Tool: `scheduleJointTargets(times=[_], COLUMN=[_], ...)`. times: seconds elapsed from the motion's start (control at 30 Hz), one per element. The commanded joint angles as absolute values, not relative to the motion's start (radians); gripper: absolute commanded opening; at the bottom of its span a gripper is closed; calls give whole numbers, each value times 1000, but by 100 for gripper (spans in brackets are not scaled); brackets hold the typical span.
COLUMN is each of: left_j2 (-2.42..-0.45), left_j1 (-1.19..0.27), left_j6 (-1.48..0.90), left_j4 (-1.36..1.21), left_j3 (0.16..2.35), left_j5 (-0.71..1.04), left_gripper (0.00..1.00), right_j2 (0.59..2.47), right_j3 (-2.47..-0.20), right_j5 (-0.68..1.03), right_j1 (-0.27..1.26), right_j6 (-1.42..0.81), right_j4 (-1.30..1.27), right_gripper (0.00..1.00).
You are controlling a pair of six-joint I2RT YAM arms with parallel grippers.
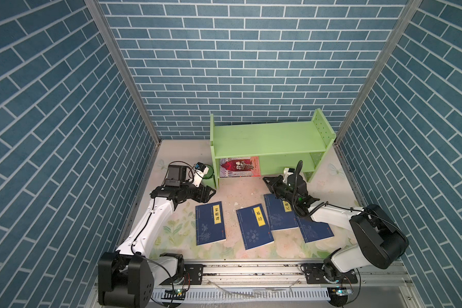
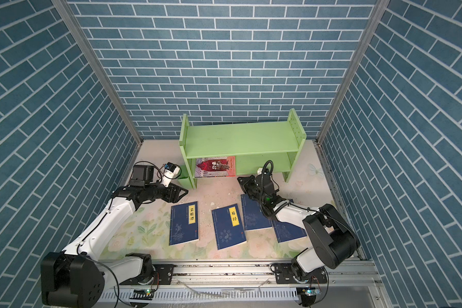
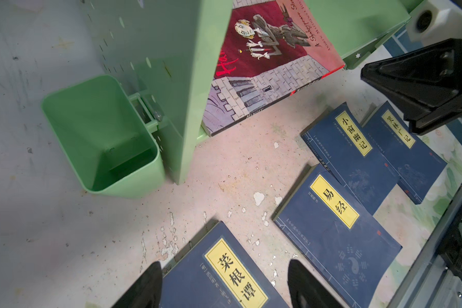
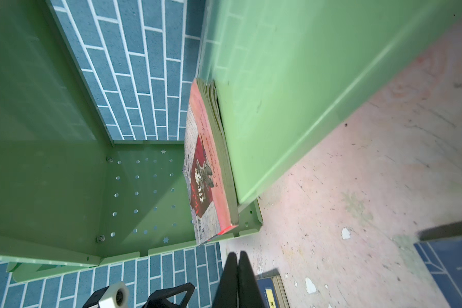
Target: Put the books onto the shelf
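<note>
We see the light green shelf standing at the back of the floral desk, with the red-and-grey book lying flat at the left end of its lower tier; the upper tier is bare. Four dark blue books lie flat on the desk in front of it: the left blue book, the second blue book, the third blue book and the fourth blue book. The third partly overlaps the fourth.

Our left end effector hangs with its fingers spread wide and nothing between them, over the far end of the left blue book and near the small green cup on the shelf's side panel. Our right end effector has its fingers pressed together on nothing. It hovers well above the desk, just in front of the lower tier and near the red-and-grey book without touching it, while its arm crosses above the third blue book
</note>
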State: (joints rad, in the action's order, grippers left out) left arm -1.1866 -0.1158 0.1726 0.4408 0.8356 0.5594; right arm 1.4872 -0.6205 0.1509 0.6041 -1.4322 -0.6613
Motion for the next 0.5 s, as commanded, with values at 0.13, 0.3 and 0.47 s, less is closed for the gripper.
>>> scheduleJointTargets(times=[0.13,0.3,0.47], left_j2=[-1263,-1281,-1295], left_j1=[-142,-142,-142], left_j6=[114,100,97], left_j4=[193,107,137], left_j3=[784,750,762], left_j5=[481,452,489], left_gripper=[75,74,72], right_j2=[1449,1463,1519], right_j3=[-636,-677,-708], right_j5=[162,162,188], right_j1=[563,549,544], right_j6=[-1339,-1298,-1298], right_j4=[-597,-571,-652], right_gripper=[8,8,7])
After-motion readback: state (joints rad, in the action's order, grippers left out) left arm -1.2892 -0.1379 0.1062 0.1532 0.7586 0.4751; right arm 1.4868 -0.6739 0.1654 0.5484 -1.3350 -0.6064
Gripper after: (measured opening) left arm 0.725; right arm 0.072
